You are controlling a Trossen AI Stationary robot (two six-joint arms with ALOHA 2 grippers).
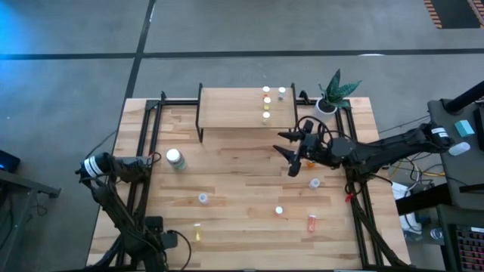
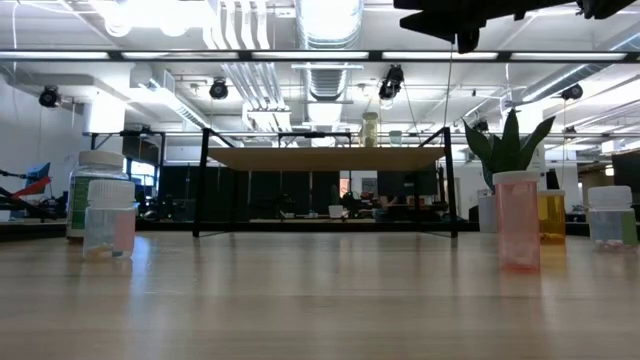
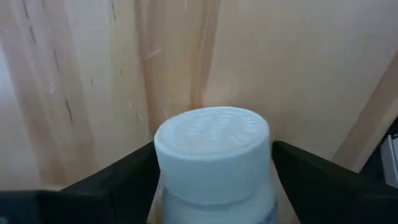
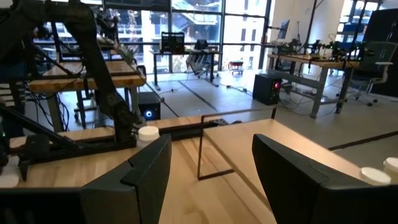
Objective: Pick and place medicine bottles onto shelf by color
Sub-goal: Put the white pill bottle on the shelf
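Note:
The large white bottle (image 1: 175,159) stands upright on the table, left of the shelf (image 1: 234,106). My left gripper (image 1: 160,159) reaches a small bottle at the table's near left, open, with a fingertip on each side just below the white cap (image 3: 211,146). My right gripper (image 1: 295,155) hangs open and empty above the table by the shelf's near right corner. Several small bottles (image 1: 266,104) stand on the shelf's right end. Small bottles also stand on the table: clear ones (image 1: 203,198) (image 1: 314,183), a white-capped one (image 1: 279,210), an orange-red one (image 1: 311,223) and a yellow one (image 1: 197,233). My left gripper's fingertips (image 3: 140,165) stand close against the small bottle's body (image 3: 217,205) right under the cap, one on each side. Whether they touch it I cannot tell. The bottle stands upright on the table.
A white plant pot (image 1: 327,106) sits at the shelf's right end by the table's far right corner. Black frame rails run along the table's left (image 1: 144,151) and right (image 1: 352,143) sides. Bare wood lies between the scattered bottles in the table's middle.

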